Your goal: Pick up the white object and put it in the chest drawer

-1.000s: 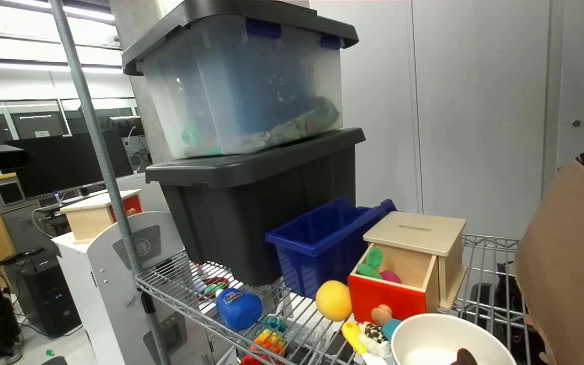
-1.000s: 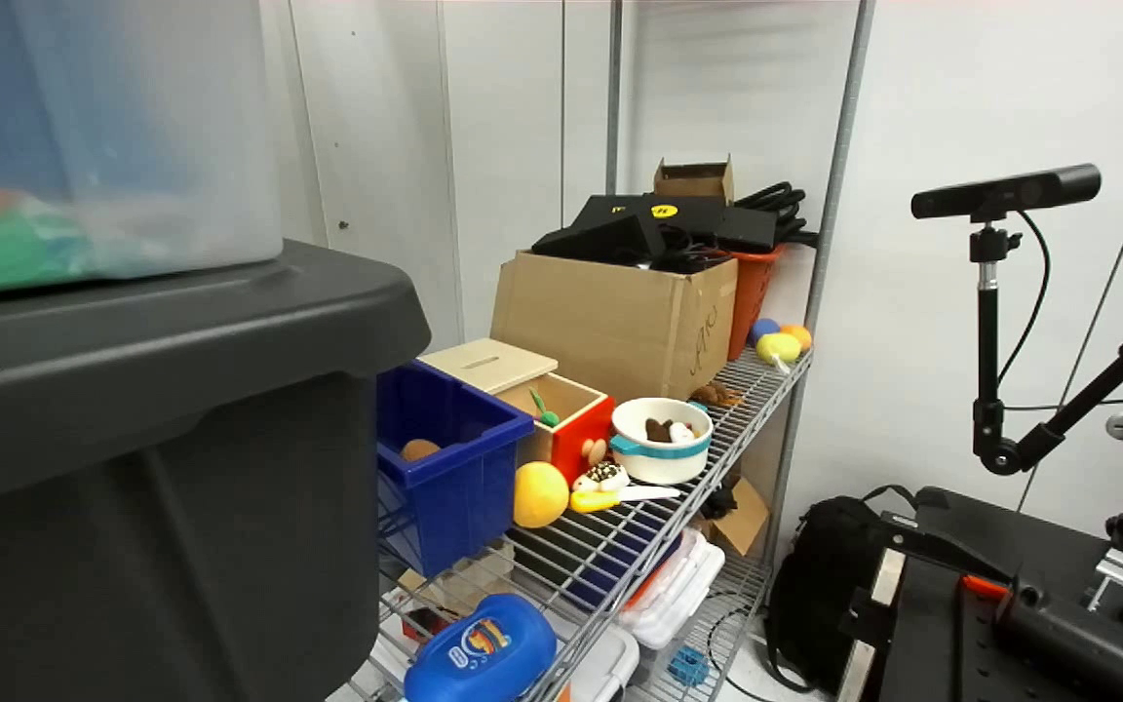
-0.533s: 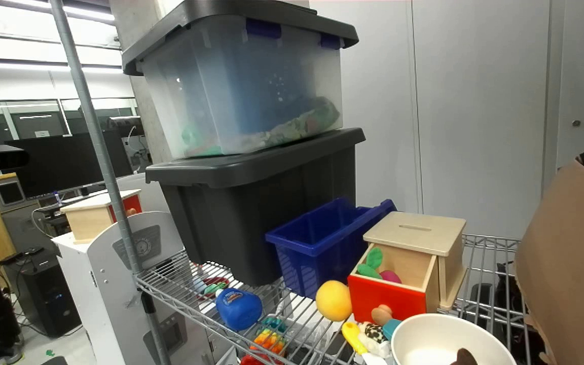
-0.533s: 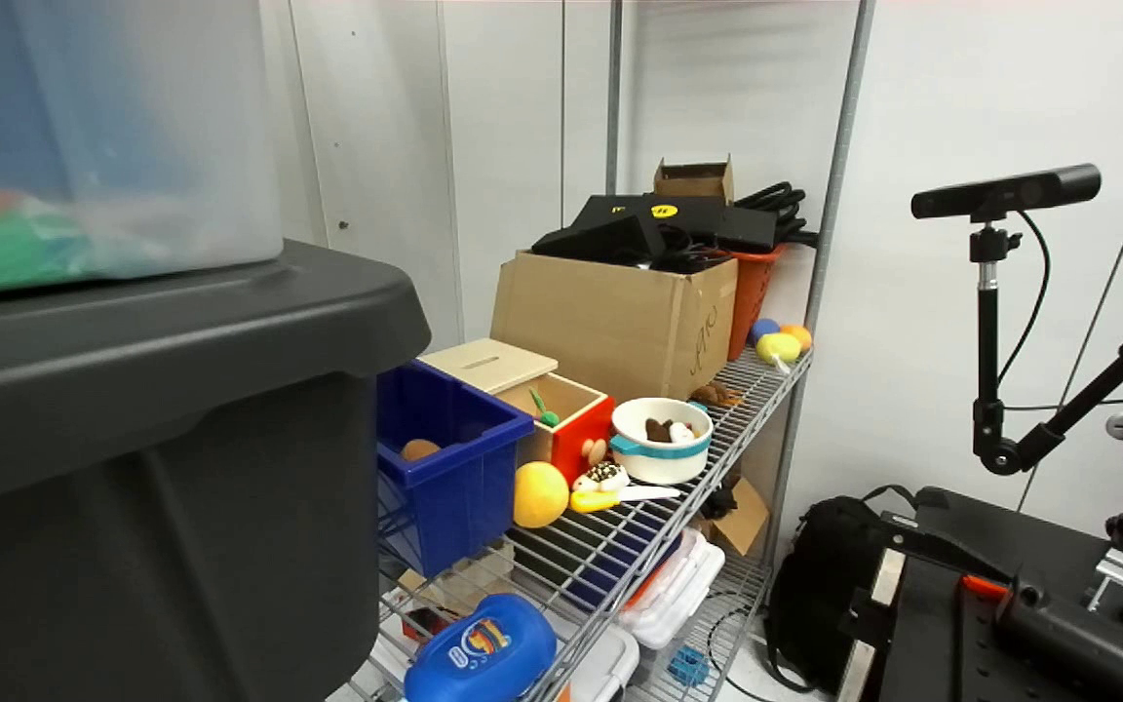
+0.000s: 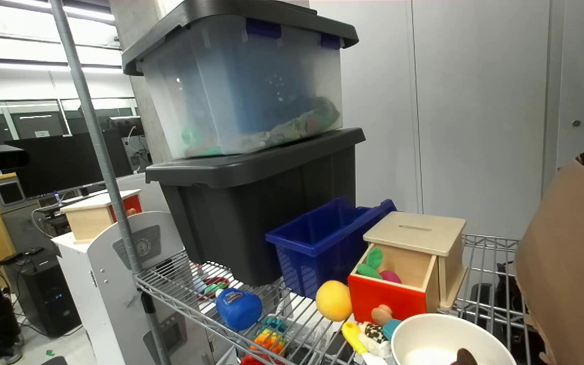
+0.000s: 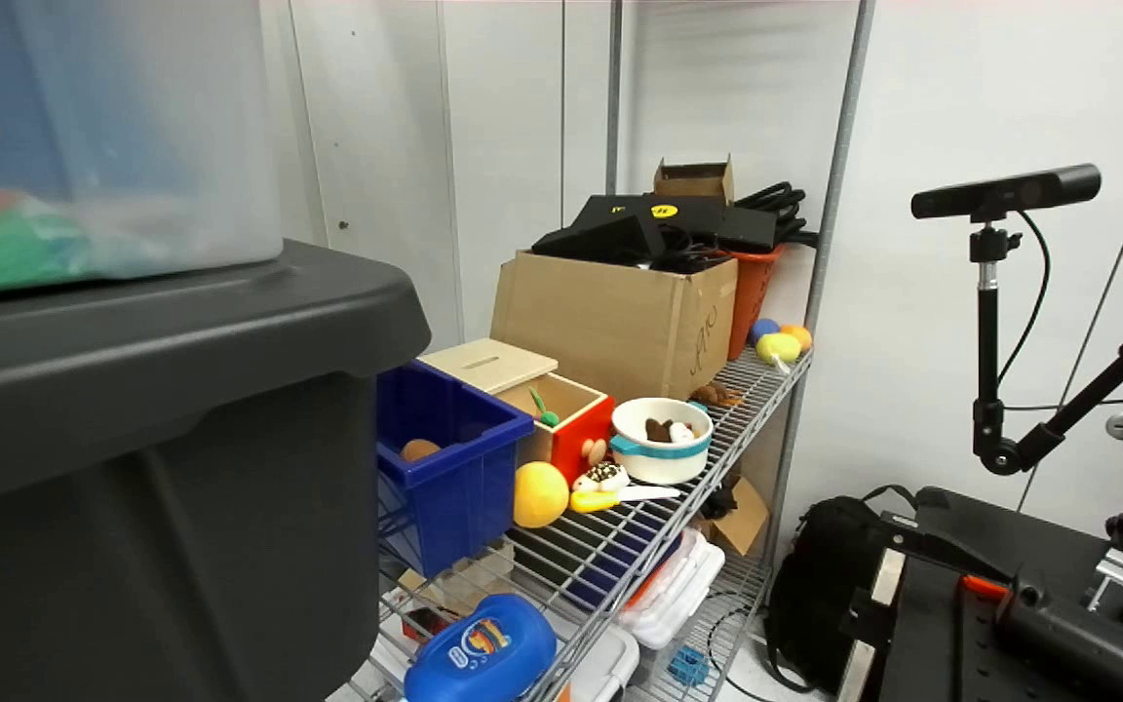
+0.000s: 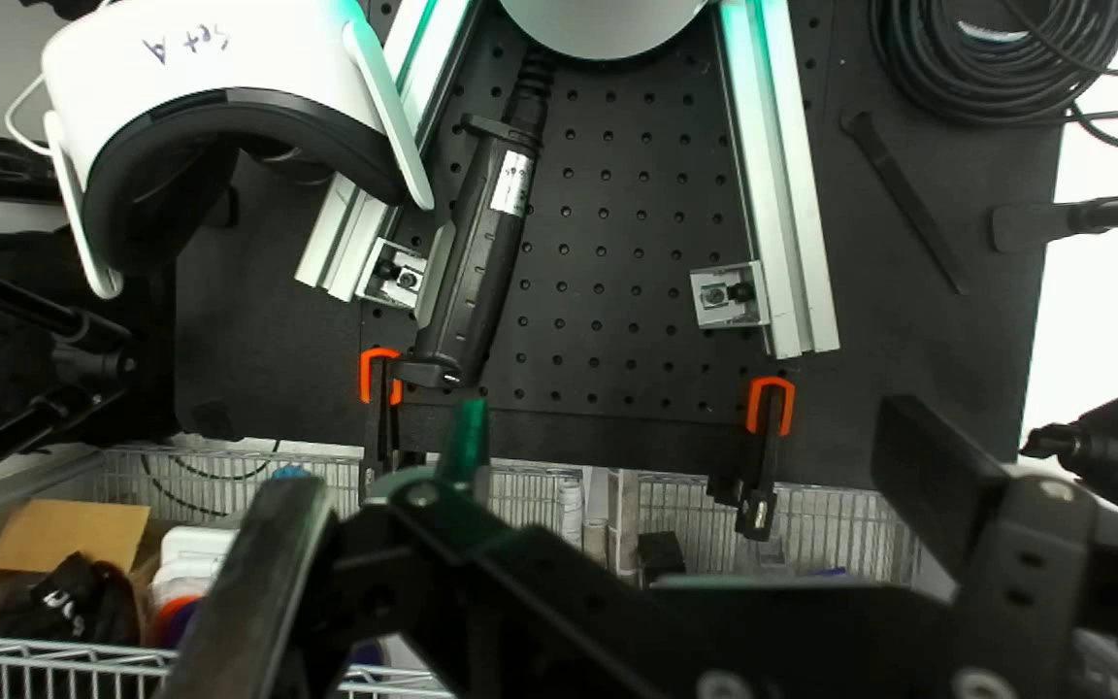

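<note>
The pick seems not begun: the jaws, apart and empty, must next reach the shelf [image 6: 654, 526], where the spotted toy [image 6: 602, 477], likely the white object, lies in front of the open chest drawer [image 6: 569, 444].

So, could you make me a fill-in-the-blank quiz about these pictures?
1. The front of the pulled-out chest drawer is coloured ____.
2. The open bin beside it is coloured ____.
3. The knife's handle is coloured ____.
4. The large box with black items on top is made of ____.

Missing words: red; blue; yellow; cardboard.
</note>
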